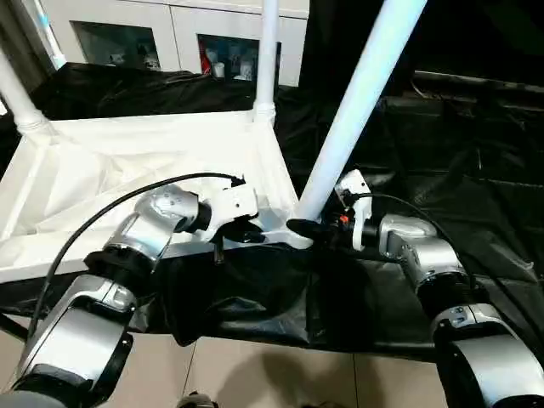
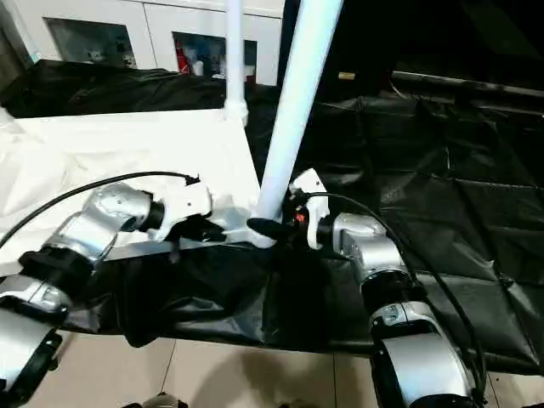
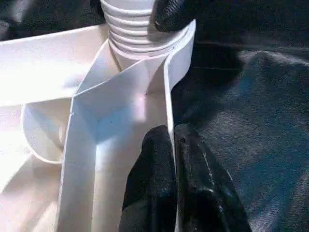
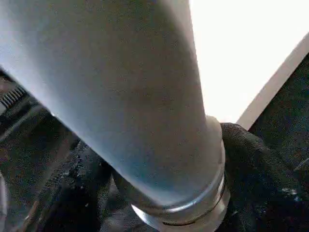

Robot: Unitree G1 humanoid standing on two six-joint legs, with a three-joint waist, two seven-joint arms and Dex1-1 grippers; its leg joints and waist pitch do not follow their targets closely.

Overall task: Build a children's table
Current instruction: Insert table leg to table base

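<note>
The white tabletop (image 1: 127, 161) lies underside up on a black sheet. Two white legs stand in its far corner sockets (image 1: 268, 51) (image 1: 17, 93). A third leg (image 1: 357, 93) leans up out of the near right corner socket, and its ridged base (image 3: 140, 29) sits in that socket. My left gripper (image 1: 246, 231) is shut on the tabletop's near rim (image 3: 169, 87) just beside that corner, one finger on each side of the rim wall. My right gripper (image 1: 310, 228) reaches in from the right, its fingers (image 4: 251, 159) pressed on both sides of the leaning leg's bottom collar (image 4: 183, 208).
A black sheet (image 1: 442, 153) covers the low platform and hangs over its near edge above the tiled floor (image 1: 255, 374). A white glass-door cabinet (image 1: 170, 34) stands behind. A black cable (image 1: 127, 200) arcs over my left forearm.
</note>
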